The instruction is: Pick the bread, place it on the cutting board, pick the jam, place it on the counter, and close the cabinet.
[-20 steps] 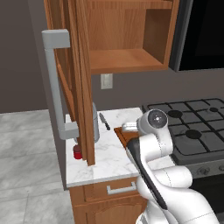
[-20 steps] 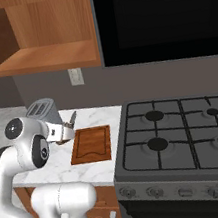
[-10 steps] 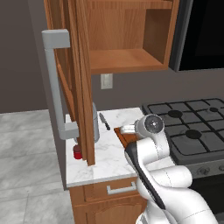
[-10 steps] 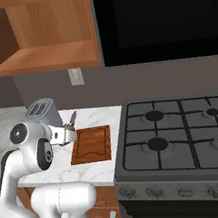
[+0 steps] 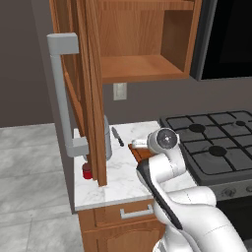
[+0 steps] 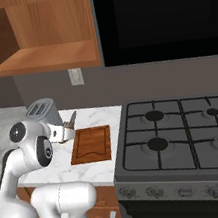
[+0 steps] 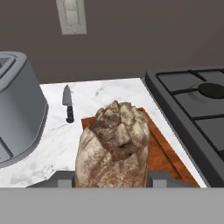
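My gripper (image 7: pixel 111 177) is shut on the bread (image 7: pixel 113 146), a tan crusty chunk that stands between the fingers just above the near end of the reddish cutting board (image 7: pixel 162 154). From the base, the board (image 6: pixel 92 144) lies on the white marble counter (image 5: pixel 123 179) beside the stove, with my hand (image 6: pixel 63 133) at its left edge. The red jam (image 5: pixel 87 171) stands on the counter's left part, under the open cabinet door (image 5: pixel 91 74) with its grey bar handle (image 5: pixel 61 93).
A grey toaster (image 7: pixel 17 118) stands left of the board, and a black-handled knife (image 7: pixel 68 105) lies between them. The gas stove (image 6: pixel 182 138) adjoins the counter on the right. The cabinet's open shelf (image 6: pixel 46 56) hangs overhead. A drawer (image 5: pixel 135 212) sits below.
The arm's elbow has sunk a little and swung towards the counter, carrying the hand with the bread down nearer the board. The grip has not changed.
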